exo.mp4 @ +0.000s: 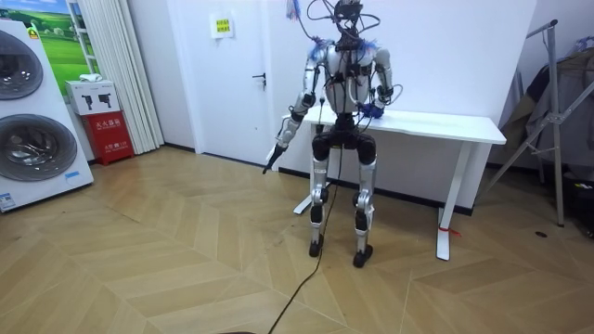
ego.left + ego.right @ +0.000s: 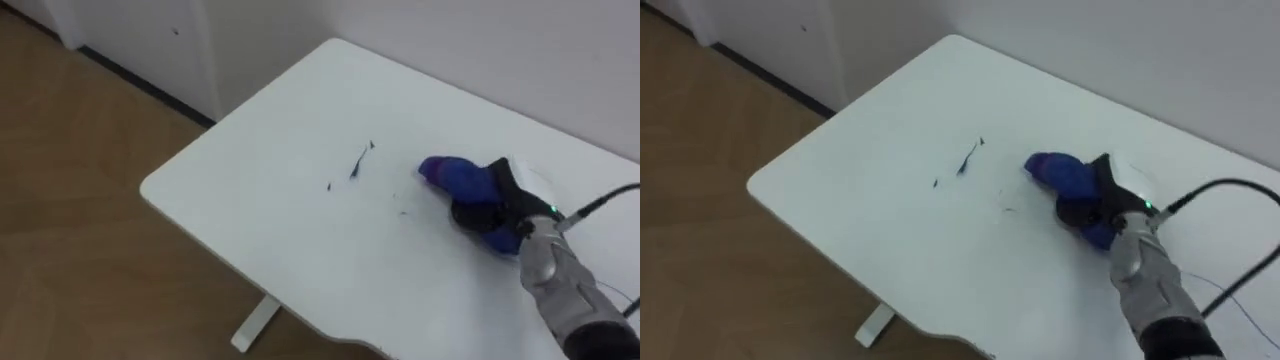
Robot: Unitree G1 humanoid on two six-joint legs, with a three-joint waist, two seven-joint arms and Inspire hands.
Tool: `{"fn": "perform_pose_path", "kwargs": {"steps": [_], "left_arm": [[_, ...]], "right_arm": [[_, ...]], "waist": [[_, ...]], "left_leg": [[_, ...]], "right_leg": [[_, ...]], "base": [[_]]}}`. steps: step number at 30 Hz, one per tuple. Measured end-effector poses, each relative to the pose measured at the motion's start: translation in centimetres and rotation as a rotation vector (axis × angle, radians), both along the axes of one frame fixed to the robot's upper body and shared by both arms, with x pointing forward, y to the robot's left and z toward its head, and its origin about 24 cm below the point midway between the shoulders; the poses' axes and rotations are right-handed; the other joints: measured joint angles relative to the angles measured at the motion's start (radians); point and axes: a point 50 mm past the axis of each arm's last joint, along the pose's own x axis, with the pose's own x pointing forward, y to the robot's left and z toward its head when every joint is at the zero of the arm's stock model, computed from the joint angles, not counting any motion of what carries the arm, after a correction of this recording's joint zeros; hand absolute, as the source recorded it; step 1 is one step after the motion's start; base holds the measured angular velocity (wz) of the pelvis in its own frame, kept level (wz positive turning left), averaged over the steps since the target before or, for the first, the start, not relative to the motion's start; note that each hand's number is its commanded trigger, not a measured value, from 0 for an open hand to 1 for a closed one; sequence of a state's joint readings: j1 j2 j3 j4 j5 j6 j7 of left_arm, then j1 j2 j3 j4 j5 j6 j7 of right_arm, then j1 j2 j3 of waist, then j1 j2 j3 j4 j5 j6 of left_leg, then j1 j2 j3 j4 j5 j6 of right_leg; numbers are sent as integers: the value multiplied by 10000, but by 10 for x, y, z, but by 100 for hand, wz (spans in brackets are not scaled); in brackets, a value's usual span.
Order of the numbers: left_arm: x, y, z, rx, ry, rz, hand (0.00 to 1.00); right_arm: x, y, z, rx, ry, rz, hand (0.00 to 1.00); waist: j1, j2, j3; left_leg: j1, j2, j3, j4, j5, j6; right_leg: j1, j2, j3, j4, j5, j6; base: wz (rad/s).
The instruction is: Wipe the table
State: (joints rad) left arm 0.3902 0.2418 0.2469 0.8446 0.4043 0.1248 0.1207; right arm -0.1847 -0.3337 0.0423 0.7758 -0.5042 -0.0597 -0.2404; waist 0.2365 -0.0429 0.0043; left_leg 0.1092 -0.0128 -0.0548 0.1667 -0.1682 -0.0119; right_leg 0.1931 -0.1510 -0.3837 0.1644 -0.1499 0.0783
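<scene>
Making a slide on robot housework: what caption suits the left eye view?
Right hand grips a blue cloth on the white table, near dark marks not yet wiped.

A home-like test room: stacked washing machines (image 1: 32, 139), door (image 1: 232, 93), white table (image 1: 455, 125), wood floor (image 1: 139, 260).

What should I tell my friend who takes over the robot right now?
Right hand: shut on the cloth, which rests on the table.
Left hand: open, hanging by the robot's side.
Marks: mid-table, to the left of the cloth, not yet wiped.
Left to do: probably sweep the cloth left over the marks.
</scene>
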Motion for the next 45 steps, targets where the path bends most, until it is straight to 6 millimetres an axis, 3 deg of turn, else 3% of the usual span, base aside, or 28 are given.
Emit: {"fn": "perform_pose_path", "kwargs": {"steps": [1, 2, 3, 6, 9, 15, 18, 22, 25, 28, 31, 33, 34, 36, 38, 40, 43, 45], "left_arm": [[-1, 0, 0, 8, 21, 16, 0], [-4, 0, 0, 22, 63, 21, 0], [-5, 2, 2, 106, 15, 108, 0], [-10, 15, 8, 692, -172, 674, 0], [-24, 21, 13, 1174, -62, 1141, 0], [-34, 22, 15, 1340, 145, 1232, 0], [-35, 22, 15, 1345, 134, 1251, 0], [-35, 21, 15, 1330, 146, 1221, 0], [-33, 17, 12, 1185, 79, 1183, 0], [-27, 2, 4, 720, 208, 587, 0], [-17, -12, -5, 143, 332, -5, 0], [-12, -16, -7, -98, 338, -263, 0], [-8, -18, -8, -147, 305, -373, 0], [8, -24, -11, -442, 160, -864, 0], [8, -26, -11, -507, 272, -939, 0], [3, -25, -11, -508, 512, -835, 0], [-14, -24, -10, -605, 961, -695, 0], [-21, -24, -9, -677, 1118, -633, 0]], "right_arm": [[-6, -3, -3, 111, -12, -200, 100], [-18, -11, -8, 355, 0, -670, 100], [-30, -20, -12, 543, -18, -1180, 100], [-60, -52, -17, 490, 167, -2796, 100], [-95, -84, -20, 170, 291, -4565, 100], [-139, -127, -13, -100, 771, -6515, 100], [-151, -134, -11, -292, 941, -6726, 100], [-152, -134, -11, -390, 1122, -6792, 100], [-138, -129, -10, -738, 1281, -6284, 100], [-116, -119, -6, -1521, 1518, -5437, 100], [-73, -89, -4, -2862, 2006, -3352, 100], [-18, -33, 3, -3225, 1594, -383, 100], [-4, -16, 5, -3291, 1511, 396, 100], [42, 34, 25, -3361, 780, 2487, 100], [60, 58, 40, -3072, 233, 3074, 100], [68, 69, 46, -2868, 24, 3373, 100], [65, 61, 34, -2228, 731, 3024, 100], [63, 53, 31, -1437, 752, 2907, 100]], "waist": [[-135, 24, -29], [-298, 39, -145], [-429, 13, -193], [-722, -50, -235], [-1123, -73, -296], [-1476, -108, -356], [-1551, -178, -360], [-1510, -223, -336], [-1404, -186, -321], [-948, -108, -256], [-494, -93, -178], [-20, -106, -88], [97, -89, -38], [518, -79, 163], [1001, -60, 173], [1350, -119, 125], [1446, -88, 117], [1194, -91, 110]], "left_leg": [[39, -15, 36, -1, -15, 26], [70, -29, 238, -2, -45, 78], [112, -55, 314, -2, -50, 98], [210, -71, 448, -1, -193, 354], [135, -57, 483, 117, -285, 405], [19, -88, 520, 399, -411, 389], [29, -78, 492, 398, -390, 359], [107, -46, 533, 393, -375, 341], [151, 11, 605, 383, -371, 315], [185, 168, 1083, 308, -350, 237], [143, 369, 1408, 237, -307, 115], [53, 480, 1272, 245, -303, 20], [21, 495, 1216, 261, -291, -2], [-343, 480, 901, 357, -197, -50], [-451, 419, 607, 309, -76, -74], [-478, 334, 307, 220, 43, -44], [-464, 219, -173, 146, 63, -15], [-462, 197, -285, 161, 63, -12]], "right_leg": [[42, -23, 6, 16, 1, 3], [54, -61, 26, 43, 9, 19], [73, -95, 166, 41, 14, 39], [149, -131, 346, 29, -44, 176], [174, -164, 330, 48, -26, 222], [158, -158, 218, 53, -8, 255], [185, -140, 157, 52, -8, 256], [253, -103, 213, 41, -6, 255], [245, -60, 221, 49, -5, 255], [93, 23, 252, 62, 28, 203], [-252, 181, 320, 112, 169, -19], [-538, 345, 213, 235, 262, -179], [-567, 370, 199, 243, 261, -208], [-805, 410, 49, 192, 193, -321], [-864, 414, -28, 107, 98, -335], [-768, 382, -265, 51, 70, -301], [-482, 298, -596, 35, 12, -207], [-384, 296, -611, 20, 10, -205]], "base": [[5], [0], [-9], [-11], [-8], [-6], [1], [-2], [-12], [-48], [-52], [-47], [0], [39], [50], [56], [59], [27]]}}
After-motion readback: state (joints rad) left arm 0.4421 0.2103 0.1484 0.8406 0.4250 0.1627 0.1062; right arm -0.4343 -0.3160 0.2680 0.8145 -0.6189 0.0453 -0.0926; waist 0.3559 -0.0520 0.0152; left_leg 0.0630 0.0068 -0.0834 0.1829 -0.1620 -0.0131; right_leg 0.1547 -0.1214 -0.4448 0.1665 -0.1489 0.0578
